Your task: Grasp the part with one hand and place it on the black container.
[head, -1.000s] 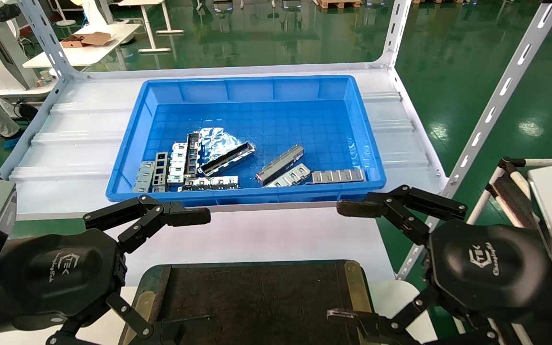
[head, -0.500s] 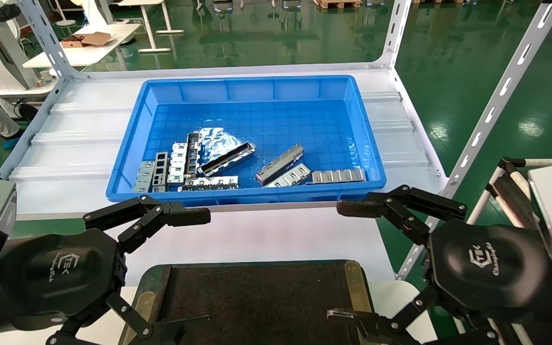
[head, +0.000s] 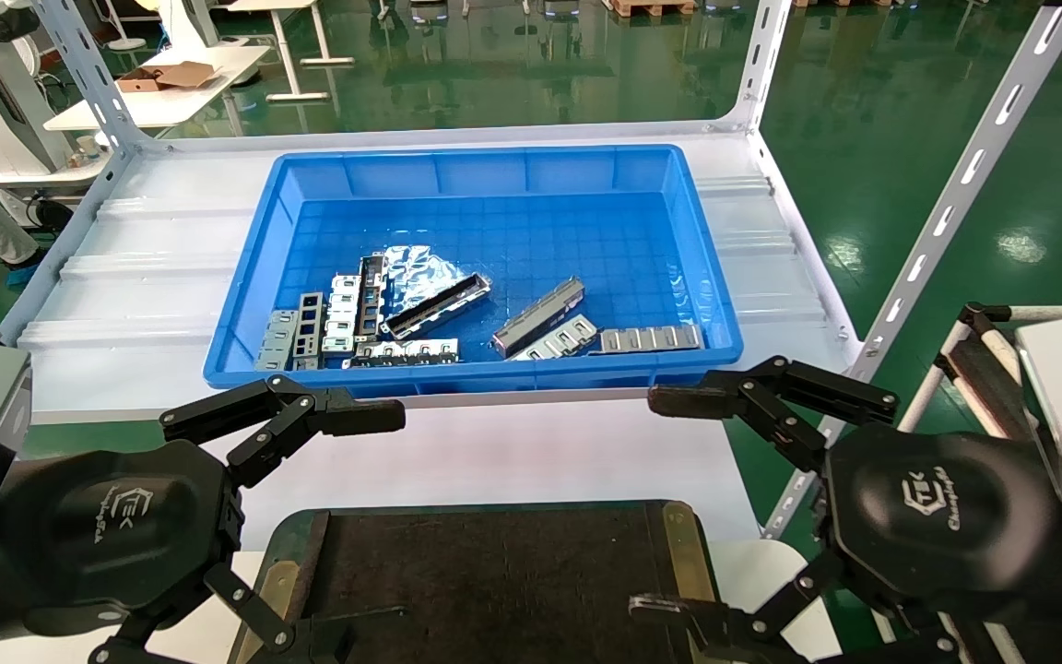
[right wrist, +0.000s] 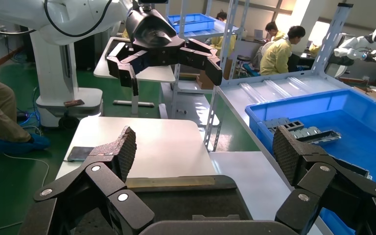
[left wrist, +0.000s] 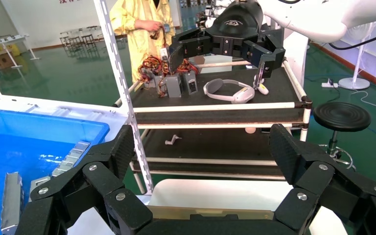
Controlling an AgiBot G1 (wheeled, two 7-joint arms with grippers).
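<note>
From the head view, the blue bin (head: 473,267) sits on the white shelf (head: 144,267), and the part (head: 538,316), a slim grey boxy bar, lies on the bin's floor toward its near right, slanted, touching a flat silver strip with cut-outs (head: 557,339) just beside it. Another strip (head: 651,338) lies along the near wall to the right. Toward the near left are a trough-shaped bar with a black inside (head: 436,305), a crumpled foil bag (head: 418,270) and a cluster of more strips (head: 328,318). The black container (head: 494,581) lies nearest the robot on the white table (head: 513,456), brass strips along its side edges, nothing on its dark floor. The left hand (head: 365,526) hovers at the container's left edge, released, fingers spread wide. The right hand (head: 669,503) hovers at the container's right edge, likewise spread and holding nothing.

In the left wrist view, the left hand's (left wrist: 203,152) black fingers (left wrist: 120,149) stand far apart, with the bin's corner (left wrist: 44,134) to one side and the right hand (left wrist: 215,49) farther off.

In the right wrist view, the right hand (right wrist: 203,147) is wide open above the container's rim (right wrist: 176,183); the bin (right wrist: 333,110) with metal pieces and the left hand (right wrist: 171,63) show beyond.
</note>
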